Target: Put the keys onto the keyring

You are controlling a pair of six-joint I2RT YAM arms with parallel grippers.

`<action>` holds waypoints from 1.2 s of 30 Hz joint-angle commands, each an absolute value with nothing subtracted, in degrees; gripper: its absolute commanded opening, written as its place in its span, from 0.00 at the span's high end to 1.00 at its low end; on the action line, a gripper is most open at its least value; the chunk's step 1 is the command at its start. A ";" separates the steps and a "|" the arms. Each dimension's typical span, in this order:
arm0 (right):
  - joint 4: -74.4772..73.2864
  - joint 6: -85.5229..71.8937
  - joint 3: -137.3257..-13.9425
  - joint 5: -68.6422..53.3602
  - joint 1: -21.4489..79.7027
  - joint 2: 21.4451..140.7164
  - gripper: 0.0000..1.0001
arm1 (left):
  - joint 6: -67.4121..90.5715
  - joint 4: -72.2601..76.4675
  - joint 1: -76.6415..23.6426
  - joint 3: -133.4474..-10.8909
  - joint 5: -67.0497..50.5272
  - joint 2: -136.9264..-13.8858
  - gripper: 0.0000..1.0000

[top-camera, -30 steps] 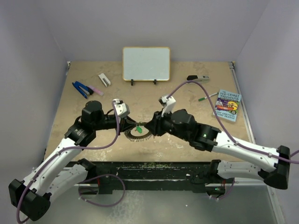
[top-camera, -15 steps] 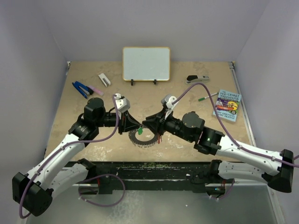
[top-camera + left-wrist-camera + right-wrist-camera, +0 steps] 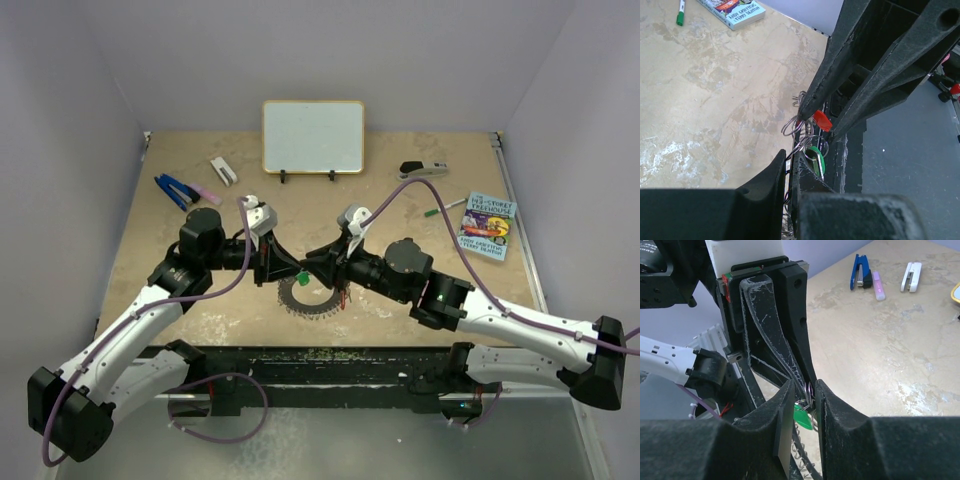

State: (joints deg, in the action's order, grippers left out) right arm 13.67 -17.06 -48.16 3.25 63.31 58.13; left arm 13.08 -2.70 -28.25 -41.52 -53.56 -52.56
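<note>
The keyring (image 3: 312,304), a silver ring with a jagged fringe, hangs low over the table's near middle, and its fringe (image 3: 803,456) shows below my right fingers. My left gripper (image 3: 286,268) (image 3: 790,156) is shut on the ring's thin wire. Just past its tips hangs the green key (image 3: 815,159) (image 3: 803,417) (image 3: 300,279). My right gripper (image 3: 312,266) (image 3: 813,385) meets the left one tip to tip. Its fingers stand narrowly apart, with small wire loops and the red key's head (image 3: 822,120) between the tips.
A whiteboard (image 3: 312,137) stands at the back. A book (image 3: 487,226), a green-capped pen (image 3: 440,208) and a black stapler (image 3: 423,168) lie at the right. A blue tool (image 3: 174,189), a pink marker (image 3: 207,192) and a white clip (image 3: 224,171) lie at the back left.
The right wrist has rolled and stretched out, and both grippers shifted slightly while staying tip to tip. The keyring swung a little right and nearer. The left grip is unchanged.
</note>
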 commanded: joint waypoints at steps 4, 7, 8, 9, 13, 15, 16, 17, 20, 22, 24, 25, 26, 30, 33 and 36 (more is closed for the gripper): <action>15.01 -15.88 -47.37 4.62 63.19 58.55 0.72 | 15.29 1.18 -27.77 -44.52 -55.25 -51.70 0.96; 14.33 -16.45 -46.78 5.77 63.20 58.10 0.72 | 15.78 1.58 -27.77 -44.64 -55.26 -51.46 0.96; 13.96 -16.59 -46.56 6.25 63.19 57.85 0.72 | 15.88 1.78 -27.77 -44.65 -55.25 -51.43 0.96; 13.62 -16.86 -46.30 6.77 63.19 57.55 0.72 | 16.03 1.98 -27.77 -44.65 -55.34 -51.39 0.96; 12.90 -17.33 -45.28 8.22 63.28 56.21 0.72 | 16.34 2.29 -27.69 -44.58 -55.37 -51.31 0.96; 12.37 -17.60 -45.07 8.88 63.23 55.69 0.71 | 16.45 2.50 -27.69 -44.56 -55.37 -51.30 0.96; 12.23 -17.76 -44.86 9.00 63.21 55.44 0.71 | 16.54 2.64 -27.64 -44.56 -55.43 -51.24 0.96; 12.10 -17.94 -44.75 9.11 63.20 55.34 0.71 | 16.68 2.82 -27.60 -44.56 -55.39 -51.29 0.96; 11.66 -18.46 -44.29 9.48 63.20 54.99 0.71 | 17.18 3.26 -27.45 -44.56 -55.41 -51.38 0.96; 11.38 -18.66 -44.21 9.57 63.21 54.98 0.71 | 17.50 3.50 -27.42 -44.60 -55.38 -51.41 0.96; 11.00 -18.80 -44.31 9.63 63.21 55.15 0.71 | 17.78 3.72 -27.34 -44.69 -55.39 -51.54 0.96; 10.86 -18.85 -44.22 9.78 63.19 55.19 0.71 | 17.87 3.77 -27.33 -44.73 -55.38 -51.52 0.96; 10.82 -18.91 -44.22 9.96 63.24 55.33 0.71 | 17.97 3.86 -27.33 -44.76 -55.41 -51.51 0.96; 10.51 -19.07 -44.34 10.20 63.29 55.61 0.71 | 18.52 4.22 -27.25 -44.77 -55.32 -51.53 0.96; 9.45 -19.32 -44.92 10.49 63.42 55.72 0.70 | 18.47 4.09 -27.25 -44.74 -55.07 -51.59 0.96; 7.91 -19.43 -45.60 11.68 64.08 55.69 0.70 | 18.53 4.04 -27.16 -44.65 -54.35 -51.56 0.96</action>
State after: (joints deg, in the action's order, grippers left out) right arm 11.92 -19.11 -44.64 8.45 63.40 55.86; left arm 16.99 -1.34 -27.75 -41.56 -53.71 -52.53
